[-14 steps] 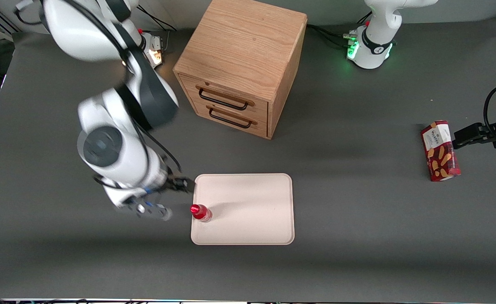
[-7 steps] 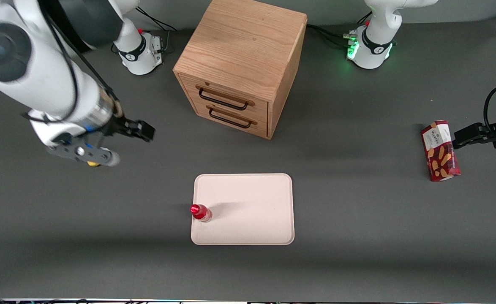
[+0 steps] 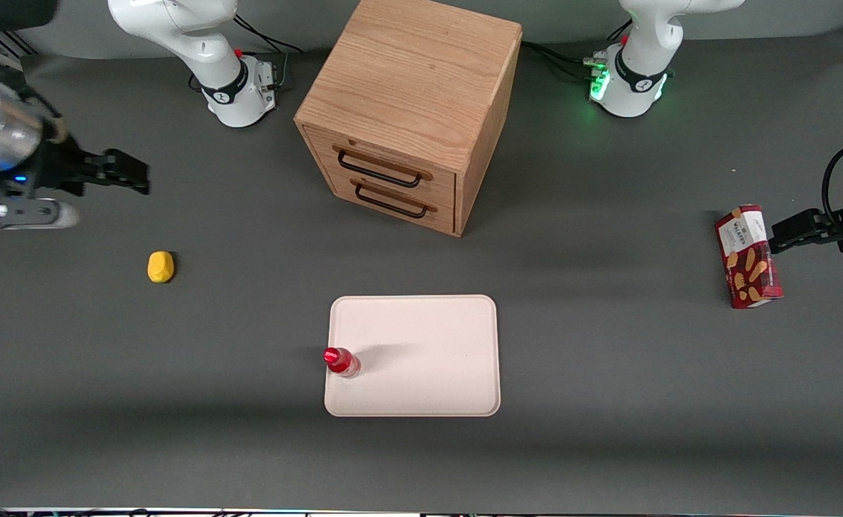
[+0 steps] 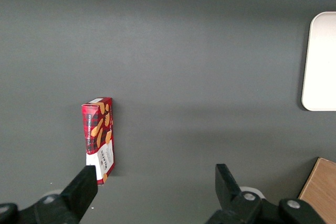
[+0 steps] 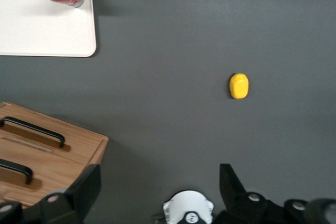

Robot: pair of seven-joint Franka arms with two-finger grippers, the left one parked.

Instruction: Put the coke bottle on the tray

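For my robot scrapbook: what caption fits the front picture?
Bottle upright on tray edge, open gripper high above the table.

Glossy coke bottle (image 3: pixel 340 361), matt tray (image 3: pixel 429 337), wood-grain cabinet (image 3: pixel 411 108)

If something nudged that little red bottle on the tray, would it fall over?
Probably, yes. The bottle stands upright, tall for its narrow base, so a nudge near its cap would likely tip it. It is round, so once down it may roll. It stands right by the tray edge, whose low rim might stop it. The open pincer is far off.
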